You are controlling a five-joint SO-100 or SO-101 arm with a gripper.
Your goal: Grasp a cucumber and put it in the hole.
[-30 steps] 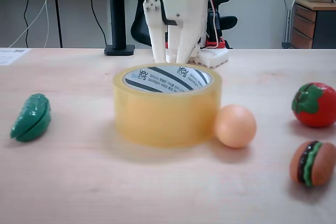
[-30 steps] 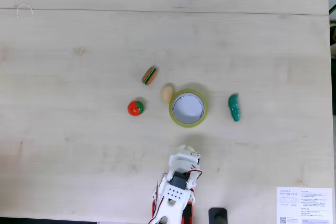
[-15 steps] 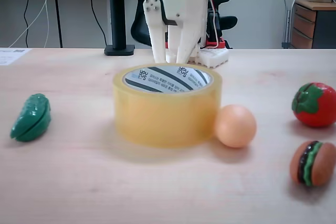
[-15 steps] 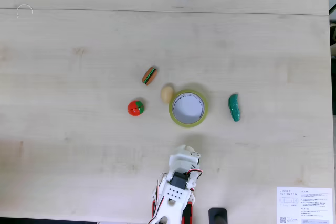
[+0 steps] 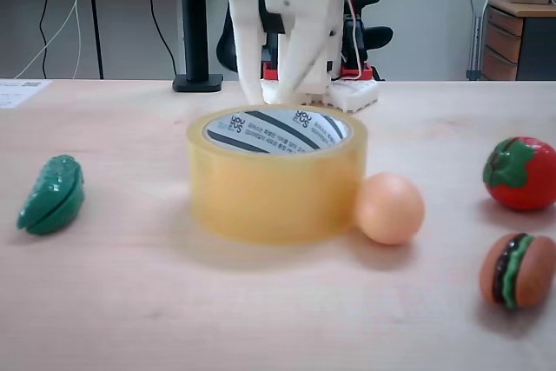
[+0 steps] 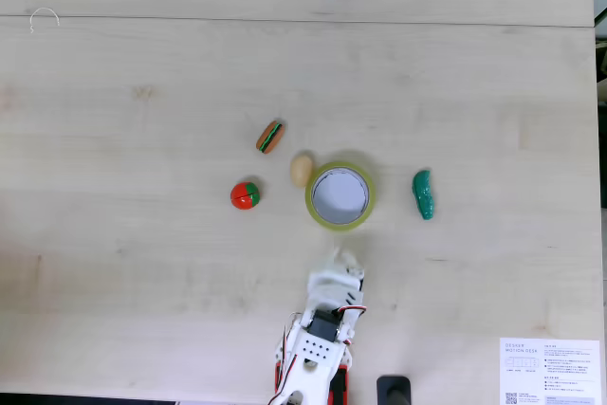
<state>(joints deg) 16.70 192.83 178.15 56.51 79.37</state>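
I am at the very start: nothing is grasped, and the job in hand is getting the arm across to the cucumber [image 5: 51, 195]. In the low fixed view my gripper [image 5: 268, 93] hangs at upper centre, behind the tape roll [image 5: 276, 175], its white printed fingers pointing down and shut, holding nothing. In the top-down fixed view the gripper [image 6: 340, 263] sits below the roll, lower centre of the frame.

The cucumber [image 6: 423, 193] lies on its side at centre right there, near the roll but apart from it; in the low view it is at far left. It is a stubby, curved, dark-green plastic piece with bumpy skin and a seam, glossy enough that I judge it may slip. Next I need to swing toward it, open, and come down across its short width.

The hole [image 6: 340, 195] is the round opening of the yellowish translucent roll, white core striped black. A smooth peach ball [image 5: 388, 208] touches the roll; a tomato [image 5: 520, 173] and burger [image 5: 516, 270] sit farther off on the pale wood table [image 6: 142, 263].
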